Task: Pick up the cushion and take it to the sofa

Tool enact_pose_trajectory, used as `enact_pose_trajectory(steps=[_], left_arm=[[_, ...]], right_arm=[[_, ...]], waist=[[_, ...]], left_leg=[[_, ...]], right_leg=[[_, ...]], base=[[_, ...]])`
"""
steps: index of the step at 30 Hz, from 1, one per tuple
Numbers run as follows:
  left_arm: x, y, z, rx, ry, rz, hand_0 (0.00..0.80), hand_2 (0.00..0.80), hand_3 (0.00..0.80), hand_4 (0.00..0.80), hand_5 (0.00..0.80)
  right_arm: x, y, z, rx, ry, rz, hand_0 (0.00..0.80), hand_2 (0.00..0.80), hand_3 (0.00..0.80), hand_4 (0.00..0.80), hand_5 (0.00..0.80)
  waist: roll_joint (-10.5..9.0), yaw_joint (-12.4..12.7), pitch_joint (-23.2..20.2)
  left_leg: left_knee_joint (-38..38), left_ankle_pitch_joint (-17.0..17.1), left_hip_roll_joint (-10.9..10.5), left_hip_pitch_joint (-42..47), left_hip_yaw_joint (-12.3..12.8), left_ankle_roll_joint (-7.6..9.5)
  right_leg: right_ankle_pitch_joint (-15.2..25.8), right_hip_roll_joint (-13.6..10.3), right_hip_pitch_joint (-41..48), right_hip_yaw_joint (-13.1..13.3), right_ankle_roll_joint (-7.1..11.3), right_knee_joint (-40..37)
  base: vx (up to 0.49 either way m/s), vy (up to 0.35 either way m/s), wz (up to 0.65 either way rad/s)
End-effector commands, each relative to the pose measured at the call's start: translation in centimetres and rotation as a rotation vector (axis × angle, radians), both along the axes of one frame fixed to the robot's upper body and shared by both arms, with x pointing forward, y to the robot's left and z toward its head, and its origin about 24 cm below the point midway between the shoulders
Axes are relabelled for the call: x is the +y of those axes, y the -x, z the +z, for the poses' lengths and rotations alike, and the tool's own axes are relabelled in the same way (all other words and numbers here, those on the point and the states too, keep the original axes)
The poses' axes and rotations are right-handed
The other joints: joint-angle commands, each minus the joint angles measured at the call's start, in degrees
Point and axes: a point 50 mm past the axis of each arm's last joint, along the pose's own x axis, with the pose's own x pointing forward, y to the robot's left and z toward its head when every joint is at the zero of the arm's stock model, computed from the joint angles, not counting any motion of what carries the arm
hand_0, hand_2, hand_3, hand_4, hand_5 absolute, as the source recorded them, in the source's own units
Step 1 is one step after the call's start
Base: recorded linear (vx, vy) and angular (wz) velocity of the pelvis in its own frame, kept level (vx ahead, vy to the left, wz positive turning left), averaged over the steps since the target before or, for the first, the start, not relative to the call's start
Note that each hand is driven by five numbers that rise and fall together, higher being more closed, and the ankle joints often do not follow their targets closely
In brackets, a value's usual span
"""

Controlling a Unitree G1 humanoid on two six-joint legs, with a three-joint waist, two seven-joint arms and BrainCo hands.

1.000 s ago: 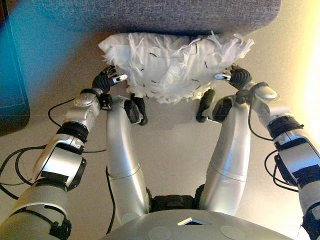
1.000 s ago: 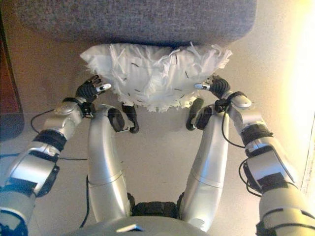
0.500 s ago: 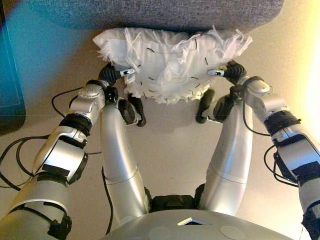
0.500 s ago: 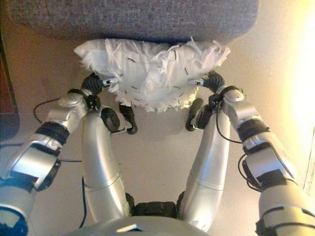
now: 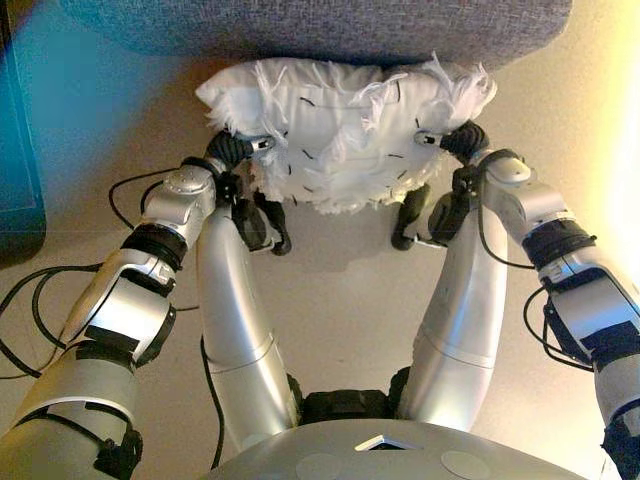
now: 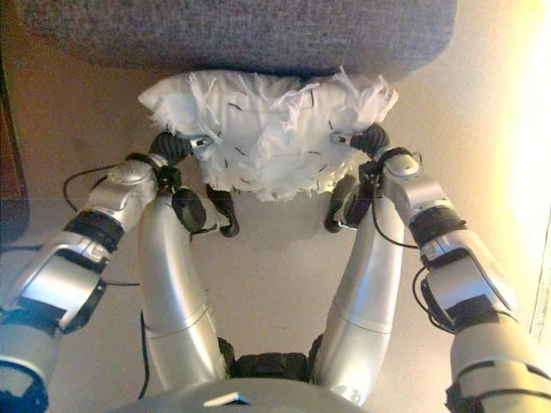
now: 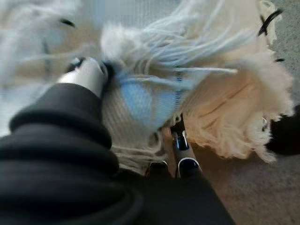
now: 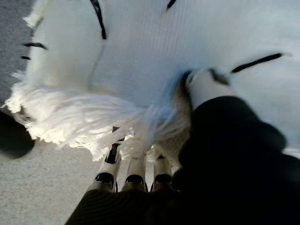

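Cushion (image 5: 345, 130) pinched btwn left hand (image 5: 232, 150) & right hand (image 5: 458, 140).

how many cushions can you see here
1: the white fringed cushion sits on the floor against the grey sofa, pinched between the left hand and right hand.

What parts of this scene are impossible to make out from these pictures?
- Sofa: eye views show only its grey front; the top edge cuts off the rest.
- Cushion: its underside, and whether it rests on the floor, are not visible.
- Left hand: in its wrist view, fringe covers most of the fingers.
- Right hand: in its wrist view, its fingers run under the cushion's fringe.
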Motion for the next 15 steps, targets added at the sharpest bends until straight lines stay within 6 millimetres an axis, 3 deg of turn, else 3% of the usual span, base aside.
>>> enact_pose_trajectory(steps=[1, 7, 15], left_arm=[[-6.1, -0.2, 3.4, -0.172, 0.11, -0.224, 0.8, 0.8, 0.8, 0.8, 0.8], [-5.9, 0.5, 2.8, -0.198, 0.12, -0.219, 0.8, 0.8, 0.8, 0.8, 0.8], [-5.1, 1.8, 1.8, -0.302, 0.203, -0.151, 0.8, 0.8, 0.8, 0.8, 0.8]], right_arm=[[6.4, 0.9, -1.1, -0.012, -0.182, 0.187, 0.8, 0.8, 0.8, 0.8, 0.8], [6.9, 1.8, -1.1, -0.079, -0.205, 0.198, 0.8, 0.8, 0.8, 0.8, 0.8], [6.3, 3.2, -2.4, -0.134, -0.244, 0.185, 0.8, 0.8, 0.8, 0.8, 0.8]], waist=[[1.36, 1.21, 0.05], [0.8, 1.24, 0.05], [0.16, 0.89, -0.41]], left_leg=[[6.5, -9.16, 0.61, 1.79, 0.82, 1.68], [5.59, -8.22, 0.95, 2.21, 0.36, 1.12], [-8.21, -2.52, 2.17, 10.44, 0.68, -0.85]], right_leg=[[-0.54, -1.48, 2.66, 4.8, -2.03, 0.27], [0.23, -1.16, 2.94, 4.82, -1.94, -0.32], [4.76, -0.23, 11.58, 2.46, -1.22, -13.86]], base=[[0.046, -0.017, 0.11], [0.011, -0.005, 0.03], [-0.006, 0.015, -0.05]])
